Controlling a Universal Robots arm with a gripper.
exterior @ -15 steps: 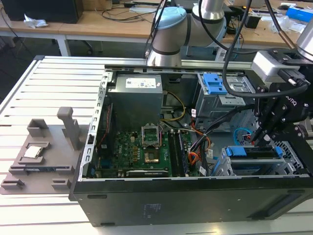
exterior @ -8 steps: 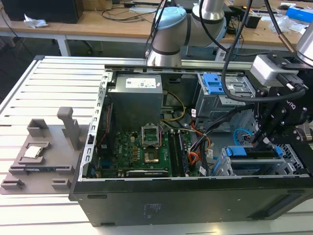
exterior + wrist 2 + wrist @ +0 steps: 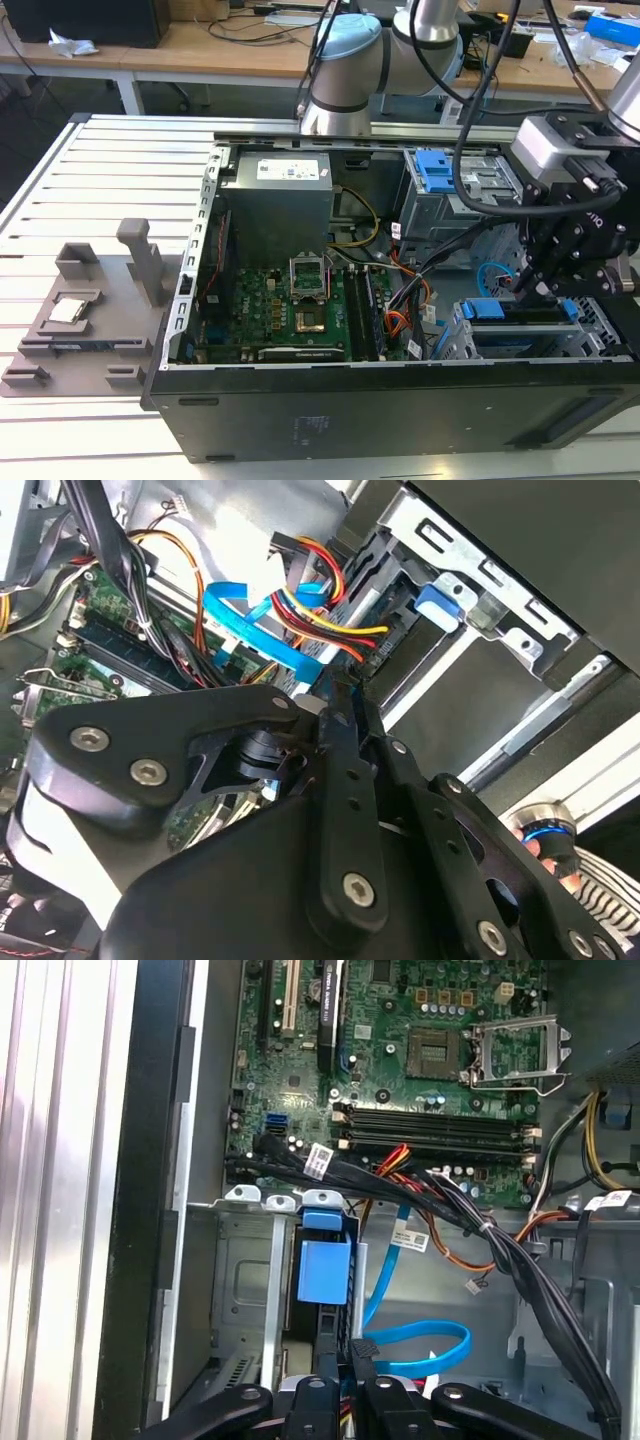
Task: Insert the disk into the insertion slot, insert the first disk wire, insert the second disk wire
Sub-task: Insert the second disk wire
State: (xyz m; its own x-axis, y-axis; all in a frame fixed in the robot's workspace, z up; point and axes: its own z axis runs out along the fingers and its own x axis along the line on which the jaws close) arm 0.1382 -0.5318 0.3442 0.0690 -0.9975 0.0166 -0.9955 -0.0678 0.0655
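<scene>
The gripper (image 3: pixel 545 285) is hanging over the corner of the open tower case (image 3: pixel 300 420) at the exterior view's right, directly above the insertion slot (image 3: pixel 600 345), the low perforated sheet-metal bay. The disk (image 3: pixel 520 312) is already sitting in that bay: its bright blue carrier frame is showing as a strip along the bay's top edge in the exterior view, with its long axis running across the view from left to right, and in the first wrist view a blue carrier tab (image 3: pixel 324 1260) is lying just ahead of the fingertips (image 3: pixel 362 1355). The fingers are drawn close together, nearly touching, and they seem to be nipping something small and dark at the tips, possibly a cable connector, though the view is too cluttered to say so firmly. A blue data cable (image 3: pixel 415 1345) is looping just beside the fingers in the first wrist view, and a bundle of red, yellow and black power wires (image 3: pixel 315 605) is crowding the drive's end in the second wrist view. So the disk's connector end is lying just below and ahead of the fingertips, between them and the motherboard (image 3: pixel 300 305), and the gripper is pointing straight down toward the drive's edge. The taller grey cage with the blue latch (image 3: pixel 437 170) is standing well behind.
</scene>
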